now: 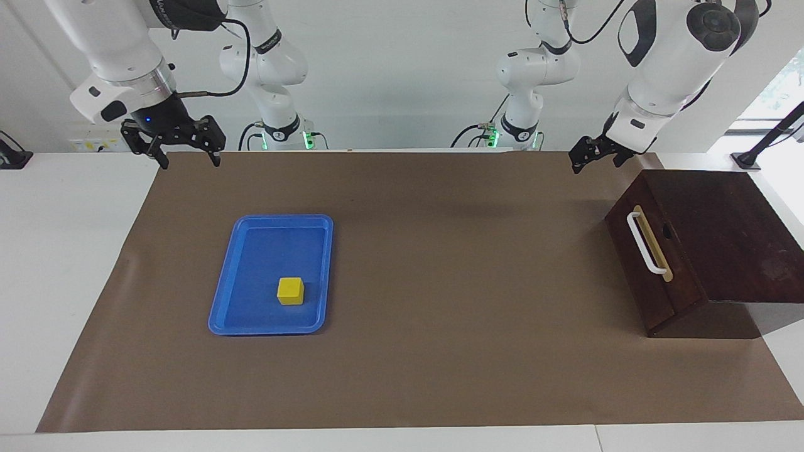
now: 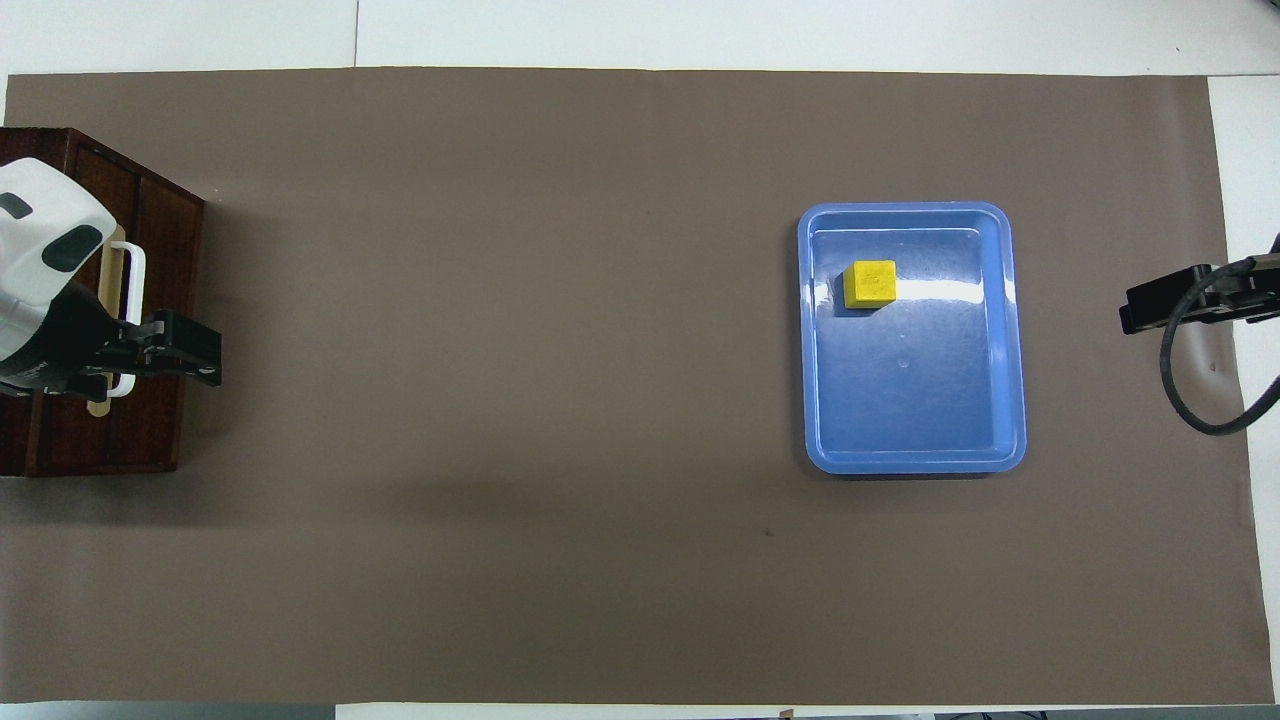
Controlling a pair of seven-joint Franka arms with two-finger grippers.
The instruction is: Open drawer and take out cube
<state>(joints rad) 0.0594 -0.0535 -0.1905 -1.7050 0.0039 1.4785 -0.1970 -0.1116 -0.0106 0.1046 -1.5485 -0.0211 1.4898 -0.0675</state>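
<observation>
The dark brown wooden box's drawer is shut, its white bar handle facing the middle of the table. The yellow cube sits in the blue tray, at the tray's end farther from the robots. My left gripper hangs open and empty over the mat beside the box; from above, the left gripper covers the drawer front near the handle. My right gripper waits open and empty over the mat's edge, apart from the tray.
A brown mat covers most of the white table. The tray with the cube lies toward the right arm's end, where the right gripper just shows; the box stands at the left arm's end.
</observation>
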